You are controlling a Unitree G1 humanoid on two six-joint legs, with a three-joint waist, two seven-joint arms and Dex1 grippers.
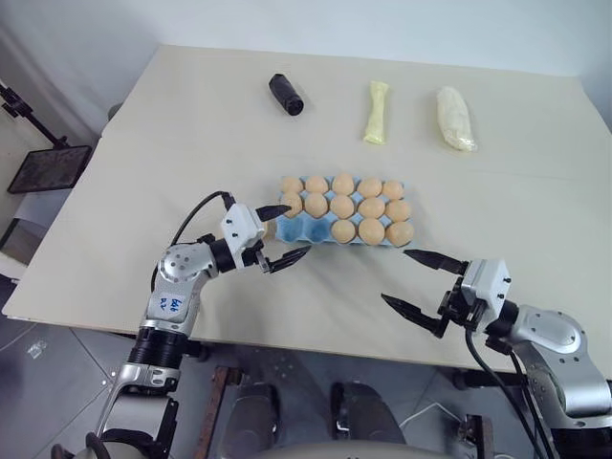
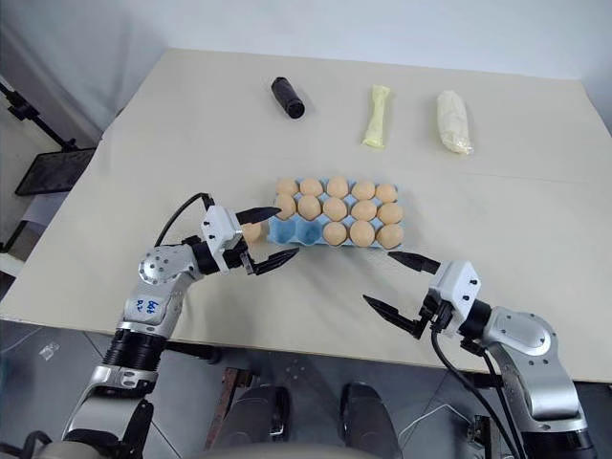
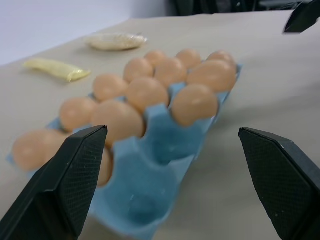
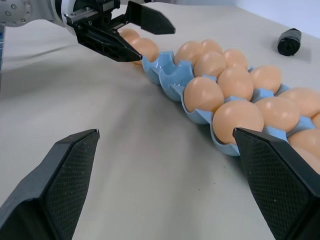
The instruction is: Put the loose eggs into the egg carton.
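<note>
Sitting mid-table (image 1: 115,172), the blue egg carton (image 1: 304,231) holds thirteen eggs (image 1: 342,207) with its two near-left cups bare, probably why the left gripper (image 1: 279,234) hangs there, fingers spread wide and empty. The right gripper (image 1: 422,280) waits nearby, equally wide. The left gripper partly hides one egg (image 2: 251,230) at the carton's left end, so whether it is cupped or loose is unclear.

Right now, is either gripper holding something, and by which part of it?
Nothing is held. The left gripper is open beside the egg carton, and the right gripper is open over bare table.
</note>
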